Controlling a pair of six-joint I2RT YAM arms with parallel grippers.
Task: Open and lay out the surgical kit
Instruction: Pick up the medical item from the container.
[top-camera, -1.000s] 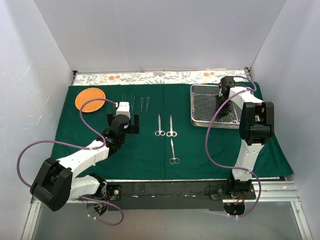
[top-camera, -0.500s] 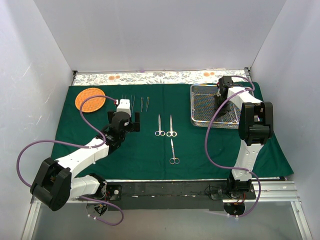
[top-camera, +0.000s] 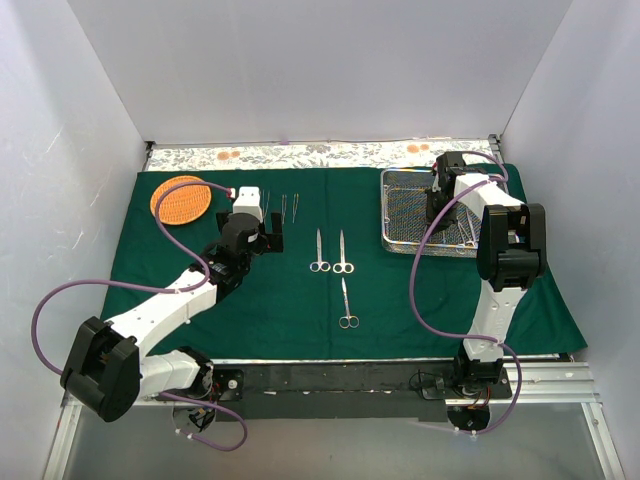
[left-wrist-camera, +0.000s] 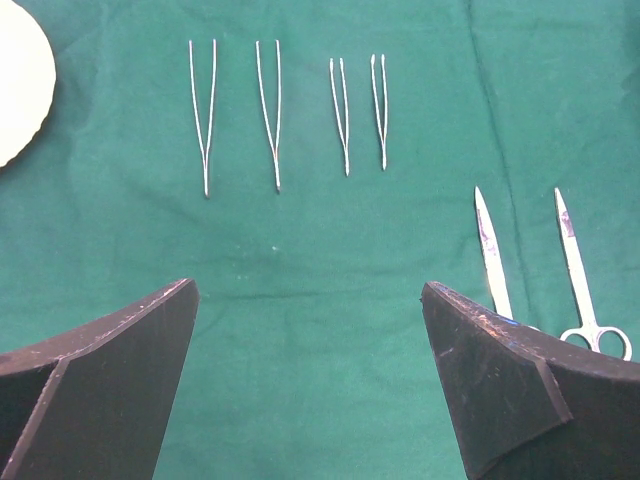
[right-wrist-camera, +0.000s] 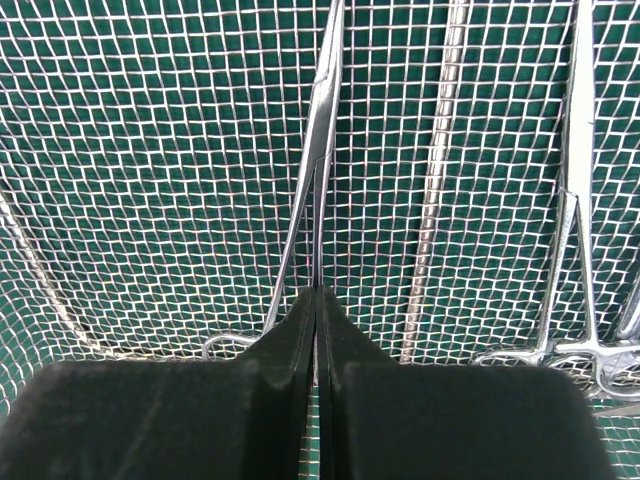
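Four slim steel tweezers (left-wrist-camera: 268, 110) lie side by side on the large dark green cloth wrap (top-camera: 250, 310), two longer ones to the left and two shorter ones to the right, all apart from each other. The cloth is spread flat over the counter (top-camera: 300, 155), whose floral-patterned surface shows along the far edge.

Near the cloth's middle lie three small steel scissors (top-camera: 343, 250): two are parallel with their blades pointing away from the arms, and the third is just nearer the arms. The round woven orange basket (top-camera: 181, 199) sits on the far left corner of the cloth.

The left gripper (left-wrist-camera: 308, 290) hangs over the cloth just short of the tweezers. Its fingers are spread wide with nothing between them.

The rectangular silver wire-mesh tray (top-camera: 405, 205) stands on the far right of the cloth. The right gripper (right-wrist-camera: 316, 295) reaches down into it, fingers pressed together and pinching the slender steel forceps (right-wrist-camera: 322, 130), whose shanks run straight out from the fingertips across the mesh. More steel ring-handled instruments (right-wrist-camera: 575, 200) lie in the tray to the right of the gripper, well apart from the held forceps.
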